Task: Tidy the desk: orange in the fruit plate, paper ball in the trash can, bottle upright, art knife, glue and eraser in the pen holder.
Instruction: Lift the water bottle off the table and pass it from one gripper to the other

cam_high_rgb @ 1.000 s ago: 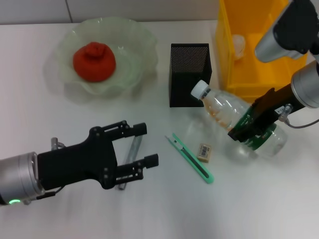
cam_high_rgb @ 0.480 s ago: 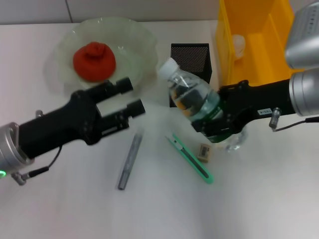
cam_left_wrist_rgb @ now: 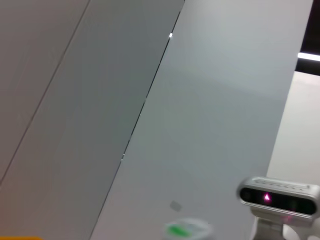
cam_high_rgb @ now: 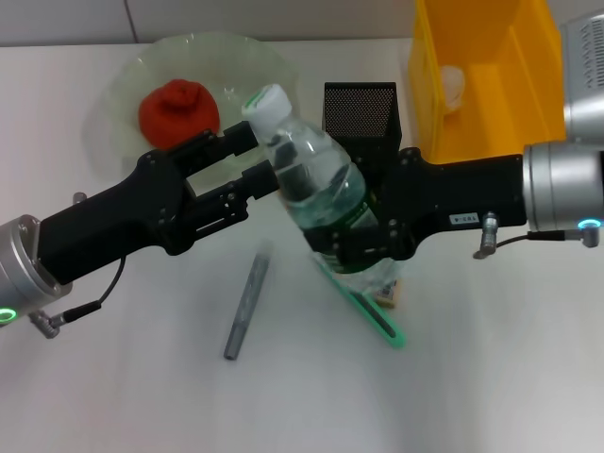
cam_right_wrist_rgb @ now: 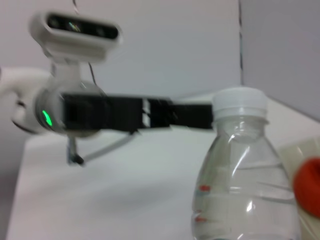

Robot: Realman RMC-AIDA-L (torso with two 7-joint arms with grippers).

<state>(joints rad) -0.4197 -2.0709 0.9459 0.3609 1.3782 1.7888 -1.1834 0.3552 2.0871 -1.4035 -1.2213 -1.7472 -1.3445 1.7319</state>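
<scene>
Surface [cam_high_rgb: 491, 387]: white and flat, it fills the frame of the head view and carries all the things.
Trash can [cam_high_rgb: 528, 104]: yellow, at the upper right; a pale crumpled ball, probably the paper ball [cam_high_rgb: 454, 85], lies inside.
Fruit plate [cam_high_rgb: 127, 80]: pale-green glass, upper left, with the orange [cam_high_rgb: 175, 111] already in it.
Right gripper [cam_high_rgb: 363, 247]: it comes from the right side, jaws clamped on the lower body of the bottle at the green label.
Left gripper [cam_high_rgb: 247, 159]: it comes from the lower left; jaws apart, both still to the left of the bottle, not yet around its neck. I cannot tell if they touch it.
Bottle [cam_high_rgb: 311, 184]: centre of the frame, nearly upright, cap tilted to the upper left. I judge it light and thin-walled, smooth and easy to dent, so the firm neck and the label band are the good places to hold.
Pen holder [cam_high_rgb: 360, 111]: black mesh, behind the bottle, upper centre.
Art knife [cam_high_rgb: 373, 321]: green, partly under the bottle base.
Glue [cam_high_rgb: 245, 302]: grey stick, lower centre, lying alone.
Eraser [cam_high_rgb: 389, 296]: only a small beige edge shows beside the bottle base.
</scene>
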